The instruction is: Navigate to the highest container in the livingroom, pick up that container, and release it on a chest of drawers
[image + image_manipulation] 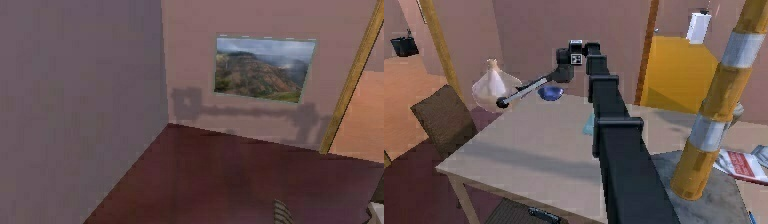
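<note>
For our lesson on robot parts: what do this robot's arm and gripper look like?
The arm is a dark square bar of boxy sections. At its far end sit two small white squares with black marks. The gripper has a dark body and two thin fingers.

A lived-in room of a house, furnished for sitting and eating.

A framed landscape picture (265,67) hangs on a plain mauve wall (80,90) above a dark red-brown wooden floor (200,175), and a yellow door frame (352,85) stands at the forward view's right. The arm side view has a pale wooden table (514,150) with a dark chair (442,118) drawn up at its left end. Another yellow door frame (646,50) stands behind the table, and printed papers (746,160) lie beside a yellow-and-grey banded post (719,110).
</note>
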